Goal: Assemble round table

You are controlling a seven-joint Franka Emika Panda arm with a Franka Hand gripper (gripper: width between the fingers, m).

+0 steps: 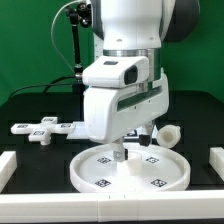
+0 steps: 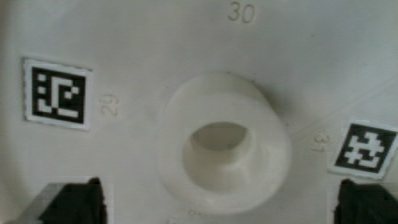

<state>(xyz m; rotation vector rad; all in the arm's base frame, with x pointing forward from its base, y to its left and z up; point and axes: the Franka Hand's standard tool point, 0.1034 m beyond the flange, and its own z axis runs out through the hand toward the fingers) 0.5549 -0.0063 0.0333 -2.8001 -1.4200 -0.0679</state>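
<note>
White plastic round disc [image 1: 130, 170], rimmed, lies flat on the black table [image 1: 30, 105] at 6 o'clock of the exterior view, close to the front edge. Several black-and-white square markers [image 1: 104, 182] sit on its face. Wrist view, close up: a raised boss [image 2: 222, 140] with a round hole at the disc's middle, one marker to each side of it, and a faint moulded "30" [image 2: 237, 12] nearby.

Gripper [image 2: 217, 204] hangs right over the disc's centre. Its dark fingertips [image 2: 71, 203] are spread wide, one on each side of the boss, with nothing between them. Contact with the disc cannot be told.

Cross-shaped foot piece [image 1: 45, 129] lies at about 10 o'clock from the disc, apart from it, markers on its arms. Short cylinder leg [image 1: 171, 133] lies at about 1 o'clock from the disc, near its rim but not touching.

White border bars [image 1: 8, 165] frame the table at 9 and 3 o'clock. The arm's bulky white body [image 1: 120, 95] stands in front of the table's middle and hides part of the table behind it.
</note>
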